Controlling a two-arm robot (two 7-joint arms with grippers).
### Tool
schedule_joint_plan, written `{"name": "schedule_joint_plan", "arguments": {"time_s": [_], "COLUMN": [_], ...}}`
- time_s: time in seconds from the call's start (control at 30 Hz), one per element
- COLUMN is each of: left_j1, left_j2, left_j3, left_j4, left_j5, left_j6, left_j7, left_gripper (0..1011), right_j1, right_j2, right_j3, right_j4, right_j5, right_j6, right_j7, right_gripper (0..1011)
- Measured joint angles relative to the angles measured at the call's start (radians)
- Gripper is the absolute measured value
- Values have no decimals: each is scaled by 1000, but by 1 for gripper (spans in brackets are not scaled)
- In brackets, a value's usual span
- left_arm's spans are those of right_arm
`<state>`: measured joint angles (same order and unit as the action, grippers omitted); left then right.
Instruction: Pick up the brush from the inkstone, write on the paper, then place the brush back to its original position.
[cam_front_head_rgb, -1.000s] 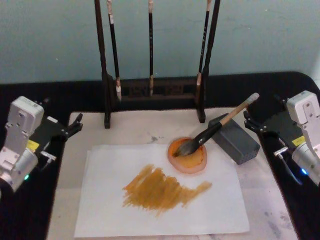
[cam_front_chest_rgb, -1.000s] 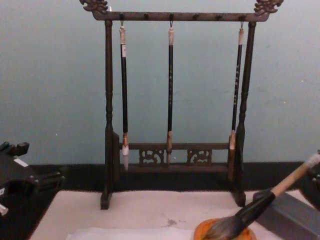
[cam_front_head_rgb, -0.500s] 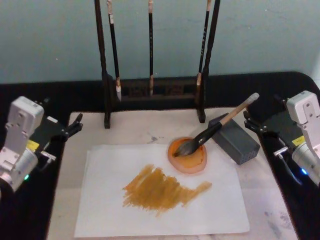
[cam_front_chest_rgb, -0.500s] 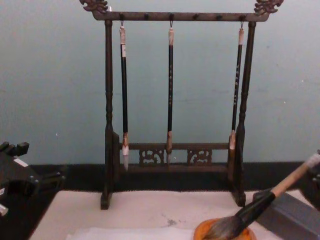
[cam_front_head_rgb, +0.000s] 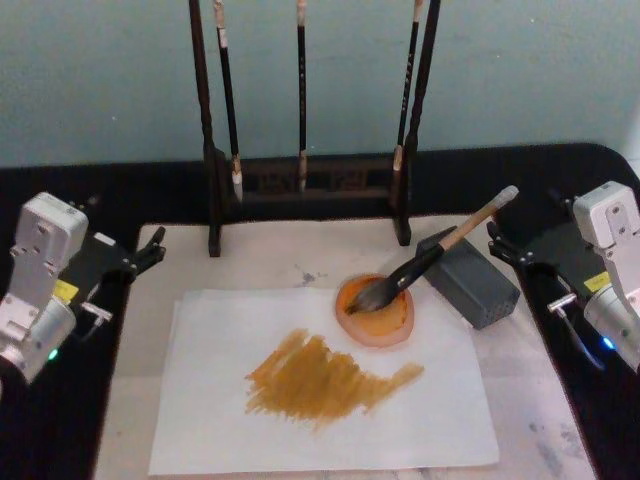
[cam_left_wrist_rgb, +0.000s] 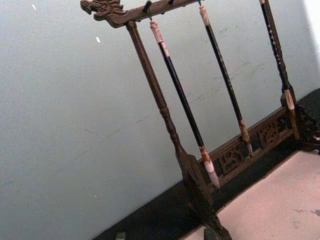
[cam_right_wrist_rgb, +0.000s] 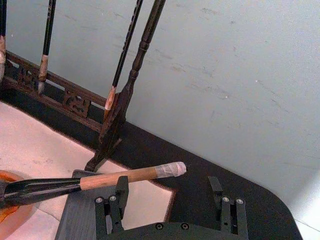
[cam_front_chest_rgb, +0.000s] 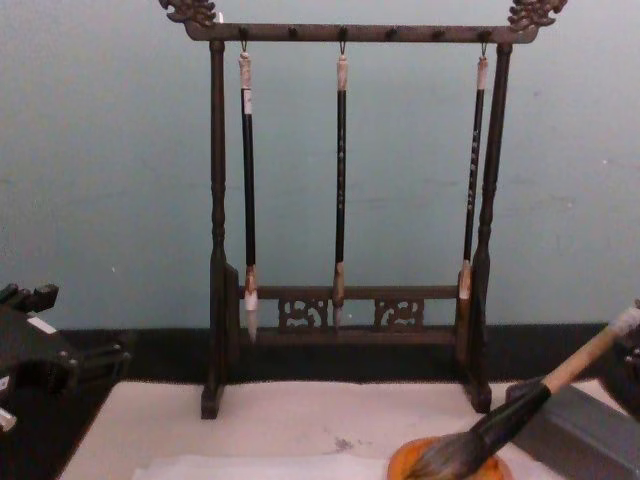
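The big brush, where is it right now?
In the head view the brush lies right of centre, bristles in the orange dish, handle leaning on the grey block, its tip near the right gripper; the left gripper is parked far left.

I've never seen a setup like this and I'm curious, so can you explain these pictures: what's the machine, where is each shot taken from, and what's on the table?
It is a robot with two arms, each ending in a two-fingered end effector. One picture looks down from its head, one looks forward from its chest, and one comes from each wrist. The left end effector sits beside the left edge of the mat, the right end effector beside its right; both are open and hold nothing. On the mat lies white paper bearing an ochre smear. The big brush rests with its bristles in an orange dish and its handle on a grey block. Behind stands a wooden rack with three thin brushes hanging.
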<state>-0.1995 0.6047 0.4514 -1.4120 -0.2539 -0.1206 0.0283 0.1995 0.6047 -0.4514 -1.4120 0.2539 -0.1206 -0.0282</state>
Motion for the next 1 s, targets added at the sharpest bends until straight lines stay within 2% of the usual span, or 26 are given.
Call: {"name": "schedule_joint_plan", "arguments": {"time_s": [0.87,0.97,1.0], "left_j1": [0,0,0], "left_j2": [0,0,0], "left_j3": [0,0,0], "left_j4": [0,0,0], "left_j5": [0,0,0], "left_j6": [0,0,0], "left_j7": [0,0,0], "left_gripper": [1010,1010,1010], "right_j1": [-1,-18,-29], "right_j2": [0,-2,-2], "right_j3": [1,24,38], "right_j4": [-1,-23,-39], "right_j5": [1,28,49], "right_j6": [0,0,3], "right_j7": [1,18,29], "right_gripper": [1000,1000,1000]}}
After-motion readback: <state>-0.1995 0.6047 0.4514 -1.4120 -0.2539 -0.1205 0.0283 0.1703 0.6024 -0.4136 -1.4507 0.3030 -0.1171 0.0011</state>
